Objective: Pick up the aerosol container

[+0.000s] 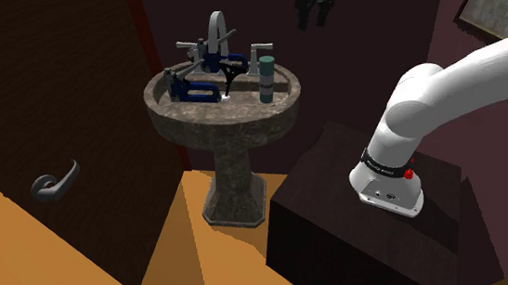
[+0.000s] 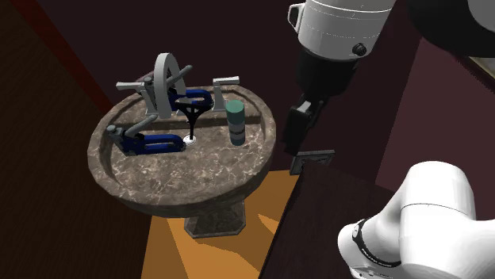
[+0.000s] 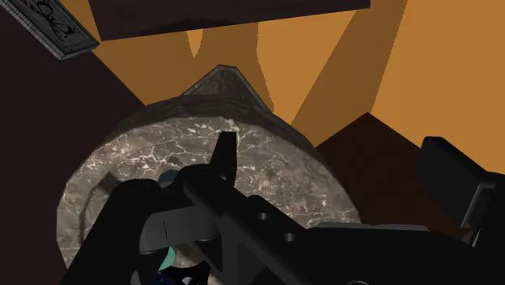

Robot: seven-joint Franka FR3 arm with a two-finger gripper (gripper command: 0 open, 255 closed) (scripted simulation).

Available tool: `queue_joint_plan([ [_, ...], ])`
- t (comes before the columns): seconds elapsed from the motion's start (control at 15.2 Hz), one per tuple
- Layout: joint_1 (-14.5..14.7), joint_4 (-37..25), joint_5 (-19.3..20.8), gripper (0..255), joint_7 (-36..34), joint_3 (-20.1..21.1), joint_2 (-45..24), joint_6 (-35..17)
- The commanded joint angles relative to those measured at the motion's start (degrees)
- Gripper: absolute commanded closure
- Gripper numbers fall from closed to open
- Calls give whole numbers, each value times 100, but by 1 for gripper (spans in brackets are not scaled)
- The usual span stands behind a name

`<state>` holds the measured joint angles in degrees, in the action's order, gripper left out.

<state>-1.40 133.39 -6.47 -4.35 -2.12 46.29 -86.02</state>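
The aerosol container point(image 1: 266, 78) is a grey-green cylinder with a teal cap. It stands upright in the basin of a marbled stone pedestal sink point(image 1: 171, 115), at the shoulder view's right, beside the faucet. In the second exterior view the aerosol container point(image 2: 235, 121) stands on the sink's far right. My black gripper point(image 1: 316, 17) hangs high above the sink, well apart from the can, fingers spread with nothing between them. In the second exterior view my gripper point(image 2: 300, 147) is off the sink's right rim. In the wrist view a teal sliver of the can point(image 3: 167, 180) peeks from behind my gripper point(image 3: 332, 152).
A grey faucet point(image 1: 217, 33) with two handles rises at the back of the sink. A blue and black tool point(image 1: 197, 88) lies in the basin. A door handle point(image 1: 55, 181) sticks out at the left. The dark stand point(image 1: 342, 223) is lower right, on an orange floor point(image 1: 28, 257).
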Motion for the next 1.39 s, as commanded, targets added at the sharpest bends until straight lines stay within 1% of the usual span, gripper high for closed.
queue_joint_plan([
  [0.0, 0, 0, 0, 0, 0, 0, 0, 0],
  [0.33, -67, 129, 311, 0, 477, -254, -673, -770],
  [0.66, -126, 69, 554, 0, 914, -501, -1490, -1518],
  [0.99, -172, -182, 712, 0, 1324, -735, -2416, -2203],
  [1.32, -213, -621, 770, 0, 1723, -943, -3417, -2785],
])
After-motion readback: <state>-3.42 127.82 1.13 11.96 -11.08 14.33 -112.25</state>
